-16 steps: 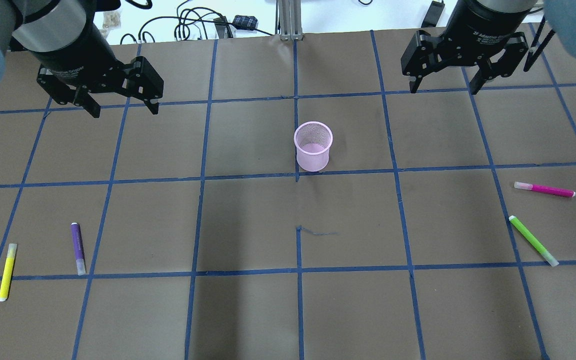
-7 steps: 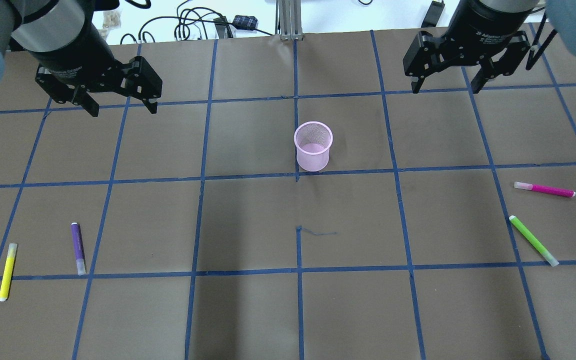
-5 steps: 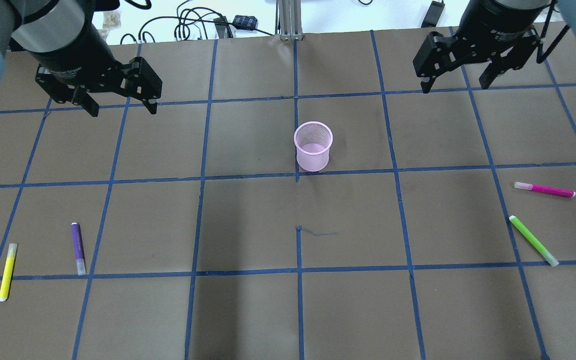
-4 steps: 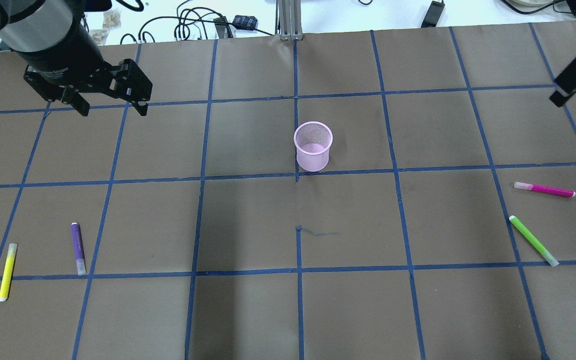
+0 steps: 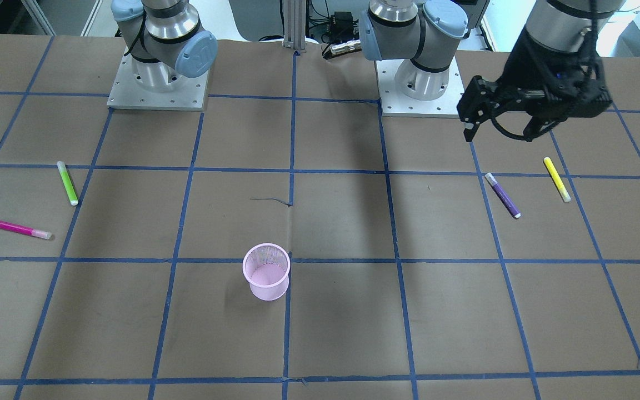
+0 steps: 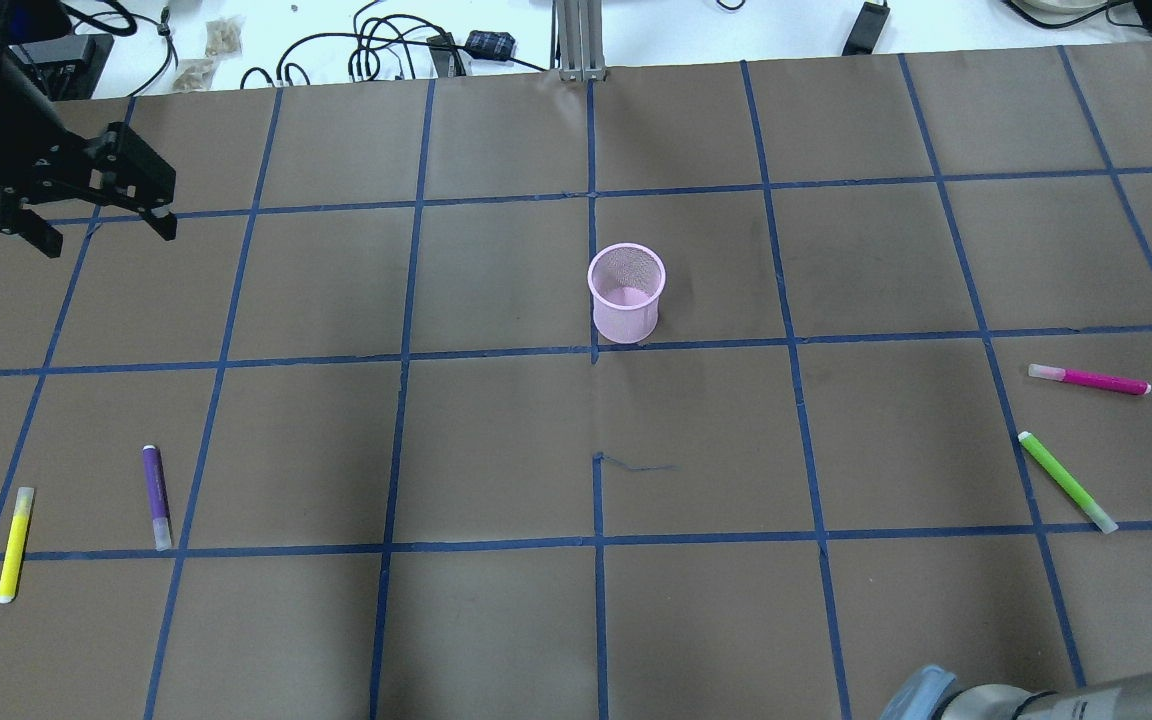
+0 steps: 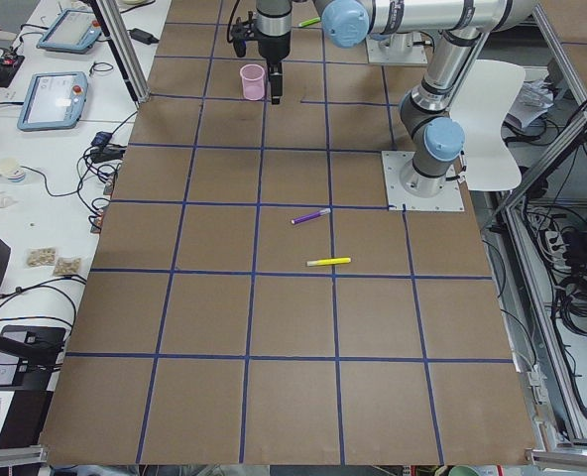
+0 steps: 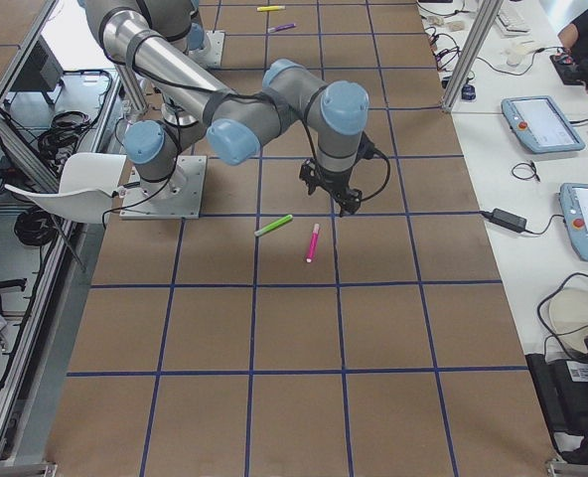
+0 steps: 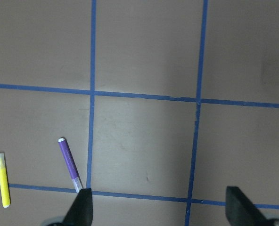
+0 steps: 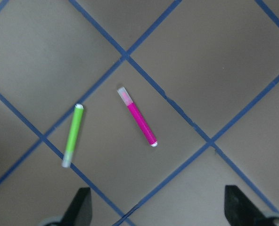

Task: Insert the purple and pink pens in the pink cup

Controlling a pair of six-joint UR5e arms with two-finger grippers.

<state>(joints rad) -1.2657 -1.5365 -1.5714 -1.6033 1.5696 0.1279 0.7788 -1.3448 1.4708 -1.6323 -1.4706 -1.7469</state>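
Observation:
The pink mesh cup stands upright and empty at mid-table. The purple pen lies at the near left, and it shows low in the left wrist view. The pink pen lies at the right. My left gripper is open and empty, held high at the far left, well beyond the purple pen. My right gripper is out of the overhead view; the right wrist view shows it open and empty above the pink pen.
A yellow pen lies left of the purple pen. A green pen lies close to the pink pen on its near side. The right arm's elbow pokes in at the bottom right. Cables lie beyond the table's far edge.
My left gripper has moved left, toward the table's left edge. My right gripper has swung right, out of the overhead view; its elbow now shows at the bottom right. The pens and cup have not moved.

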